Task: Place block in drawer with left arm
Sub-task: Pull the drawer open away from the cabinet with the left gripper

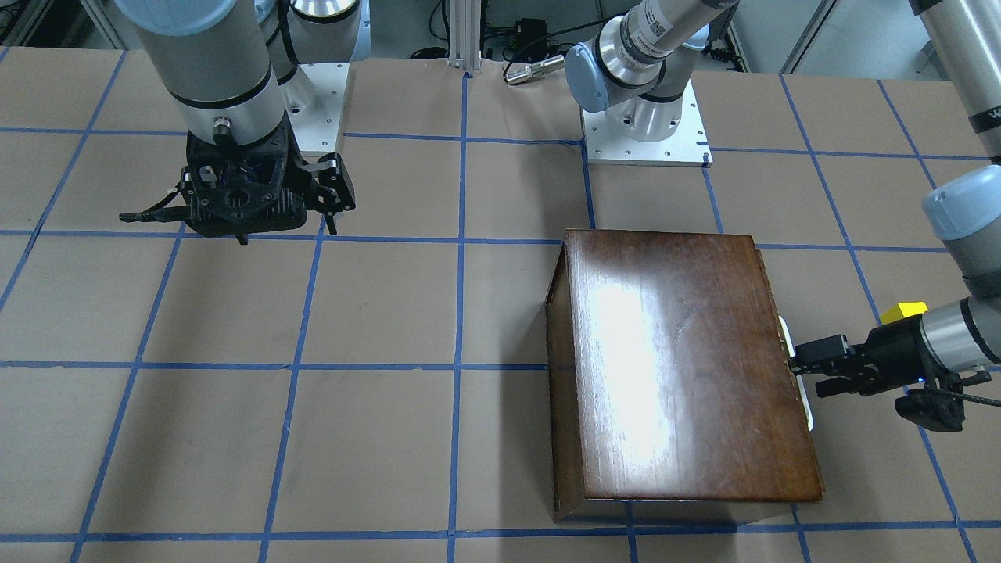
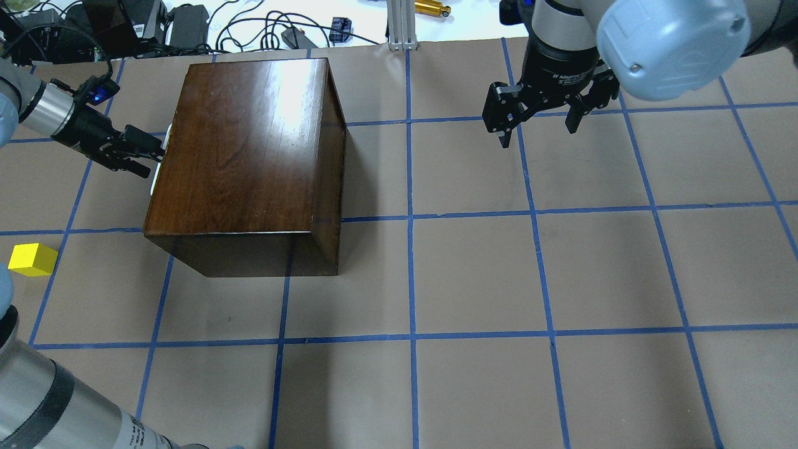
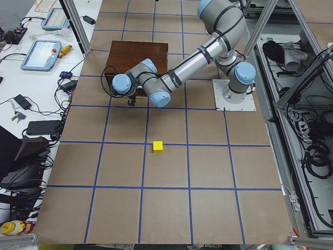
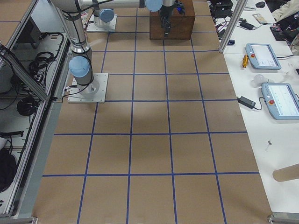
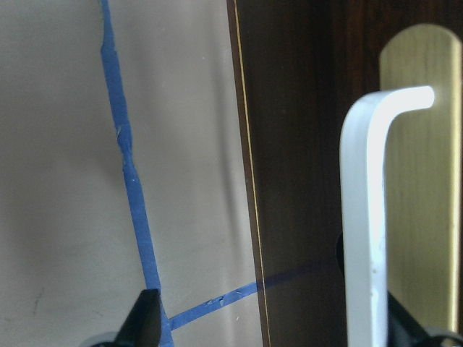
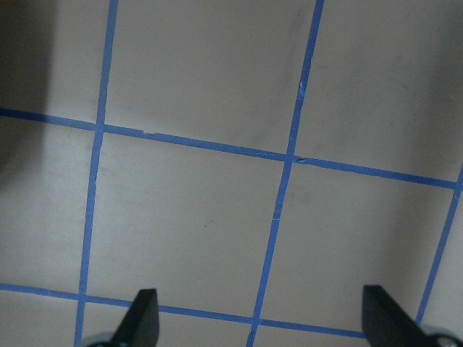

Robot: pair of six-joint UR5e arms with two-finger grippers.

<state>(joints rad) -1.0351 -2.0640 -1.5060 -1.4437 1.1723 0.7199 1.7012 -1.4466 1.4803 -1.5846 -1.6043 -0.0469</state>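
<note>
The yellow block (image 2: 32,259) lies on the table to the left of the dark wooden box (image 2: 249,143), apart from it; it also shows behind my left arm as the block (image 1: 903,311). The drawer is pushed into the box. Only its dark front (image 5: 296,144) and white pull (image 5: 365,217) on a brass plate show. My left gripper (image 2: 154,161) is open at that pull, which stands between the fingers, close to one finger (image 5: 405,325). Over bare table at the far right, my right gripper (image 2: 537,134) hangs open and holds nothing.
Both arm base plates (image 1: 645,141) are bolted along the robot's side of the table. Cables and power bricks (image 2: 187,19) crowd the ledge beyond the box. A side bench carries tablets (image 4: 264,53).
</note>
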